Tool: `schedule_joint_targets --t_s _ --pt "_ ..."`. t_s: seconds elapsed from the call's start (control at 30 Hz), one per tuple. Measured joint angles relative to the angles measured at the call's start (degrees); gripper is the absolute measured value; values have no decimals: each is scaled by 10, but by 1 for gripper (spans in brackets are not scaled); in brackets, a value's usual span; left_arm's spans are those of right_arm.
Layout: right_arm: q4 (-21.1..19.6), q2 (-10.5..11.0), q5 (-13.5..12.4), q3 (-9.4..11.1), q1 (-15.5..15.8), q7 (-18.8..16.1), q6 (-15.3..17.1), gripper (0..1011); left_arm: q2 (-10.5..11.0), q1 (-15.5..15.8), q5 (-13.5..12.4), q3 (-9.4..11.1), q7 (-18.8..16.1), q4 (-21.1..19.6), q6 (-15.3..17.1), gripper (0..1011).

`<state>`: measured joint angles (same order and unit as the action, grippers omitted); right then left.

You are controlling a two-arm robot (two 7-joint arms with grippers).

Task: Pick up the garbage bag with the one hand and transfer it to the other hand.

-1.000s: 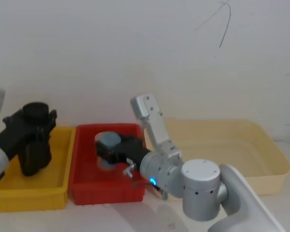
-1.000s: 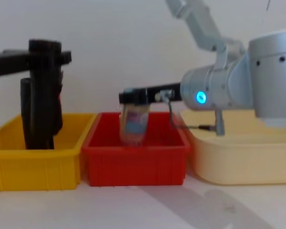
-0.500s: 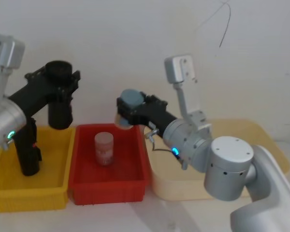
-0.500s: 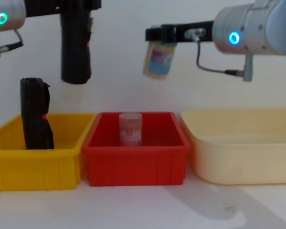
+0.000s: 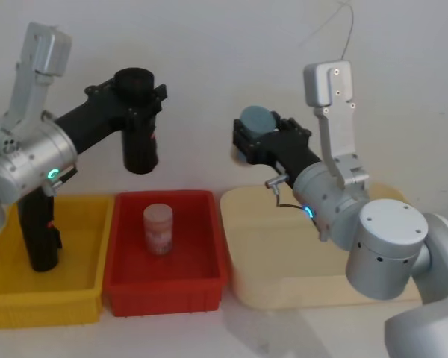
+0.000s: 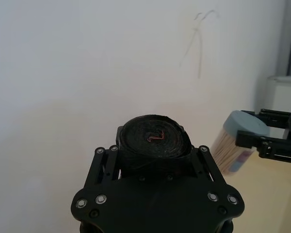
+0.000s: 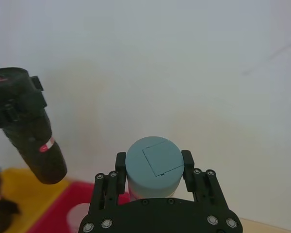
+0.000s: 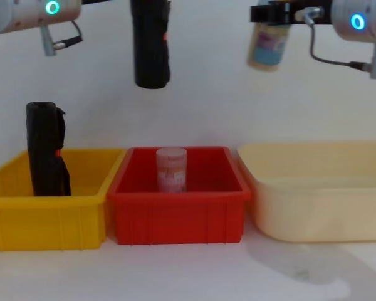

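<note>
Jaws of the left gripper [image 5: 137, 101] are clenched around the upper end of the garbage bag [image 5: 142, 148], a black roll that hangs upright in the air at the upper left of the head view. A small red mark [image 5: 153, 137] shows on its side. In the chest view the roll's lower end hangs high above the left part of the red bin [image 5: 164, 294], touching nothing below.

To its right, well apart, the right gripper [image 5: 265, 142] has its jaws grasping a pale jar with a blue-grey lid [image 5: 255, 119], held in the air at about the same height as the bag. In the chest view the jar hangs above the left end of the cream tray [image 5: 284, 276].

Lower in the frame, a second black roll [image 5: 39, 231] stands upright in the yellow bin [image 5: 52, 306] at the lower left. A small pale jar [image 5: 157, 229] stands upright in the red bin. Yellow bin, red bin and cream tray sit side by side on the white surface [image 8: 188, 269].
</note>
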<state>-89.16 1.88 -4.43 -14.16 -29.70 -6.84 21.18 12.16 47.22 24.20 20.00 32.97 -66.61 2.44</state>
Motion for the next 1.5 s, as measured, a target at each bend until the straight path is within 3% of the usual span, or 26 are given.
schedule_joint_targets --t_s 0.1,0.17,0.27,0.3,0.33,0.4,0.43,0.5,0.53,0.63,0.8,1.07,1.37,1.5 --pt "-4 4 9 8 5 15 -2 663 -11 17 6 4 20 33 -14 536" --pt "-4 6 14 12 7 21 -3 663 -29 45 16 11 50 90 -36 536" --pt "-5 11 26 22 14 40 -5 663 -43 65 24 15 75 132 -55 536" --pt "-5 12 29 23 16 43 -6 663 -53 80 28 17 90 163 -66 536" --pt "-5 13 31 26 17 48 -6 663 -53 80 28 17 90 163 -66 536" --pt "-3 15 36 30 20 55 -7 663 -69 104 36 19 118 217 -89 536" --pt "-1 16 41 33 22 63 -8 663 -83 129 51 30 137 269 -105 536" --pt "3 19 48 39 26 73 -9 663 -98 154 70 43 161 323 -127 536" --pt "3 19 48 39 26 73 -9 663 -98 154 70 43 161 323 -127 536" --pt "16 24 59 50 31 91 -11 663 -119 189 97 61 197 399 -159 536" --pt "35 31 71 66 37 109 -12 663 -138 223 120 77 227 471 -187 536" --pt "47 39 76 74 45 110 -5 663 -154 250 140 90 254 529 -210 536" --pt "50 50 70 72 53 68 17 663 -166 271 155 101 273 574 -228 536" --pt "50 53 65 69 56 48 27 762 -169 275 158 103 277 583 -231 536"
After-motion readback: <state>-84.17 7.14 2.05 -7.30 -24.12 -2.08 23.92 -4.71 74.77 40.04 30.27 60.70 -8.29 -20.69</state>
